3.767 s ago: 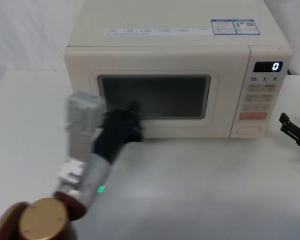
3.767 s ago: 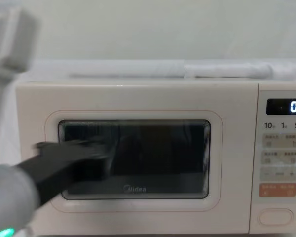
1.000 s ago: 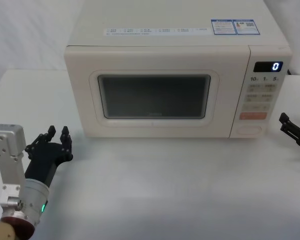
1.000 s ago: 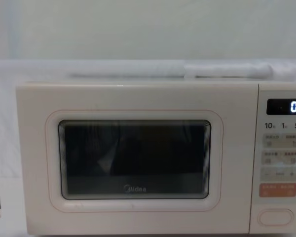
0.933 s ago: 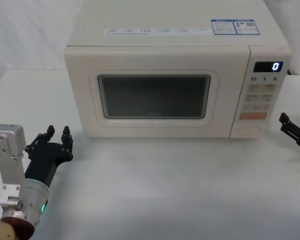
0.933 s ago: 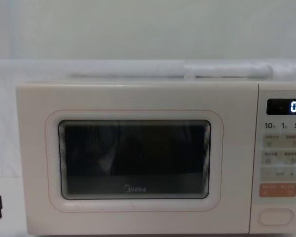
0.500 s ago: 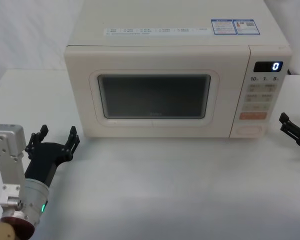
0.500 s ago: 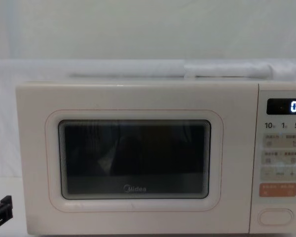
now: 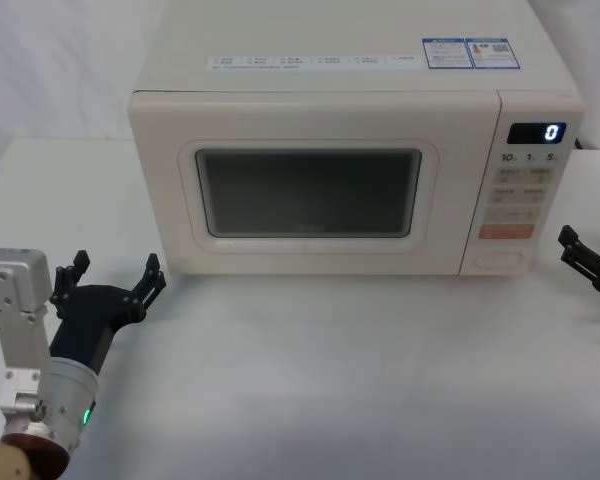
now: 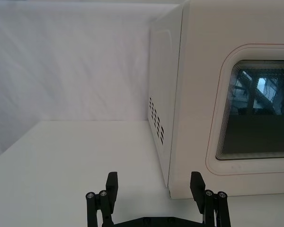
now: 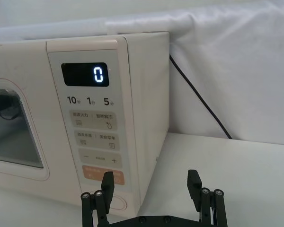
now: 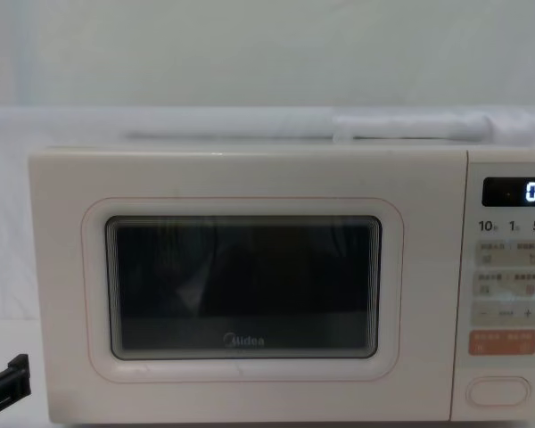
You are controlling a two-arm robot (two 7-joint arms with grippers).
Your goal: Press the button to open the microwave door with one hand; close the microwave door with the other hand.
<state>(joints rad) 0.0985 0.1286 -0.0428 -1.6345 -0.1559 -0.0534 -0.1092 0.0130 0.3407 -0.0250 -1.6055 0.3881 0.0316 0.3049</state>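
Bare table (image 9: 360,380) is lying open before me. The microwave door (image 9: 305,190), sitting flush, is off to the right of my spread left gripper (image 9: 112,272); my right gripper (image 9: 587,257) is standing beside the microwave's right wall, apart.

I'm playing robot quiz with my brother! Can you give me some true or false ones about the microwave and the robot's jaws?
1. The microwave door is shut. True.
2. The left gripper is pressing the door. False: it sits off the microwave's front left corner with jaws spread, touching nothing.
3. The display shows 0. True.
4. The right gripper holds the button. False: its jaws are open, short of the control panel.
5. The microwave stands on a white table. True.
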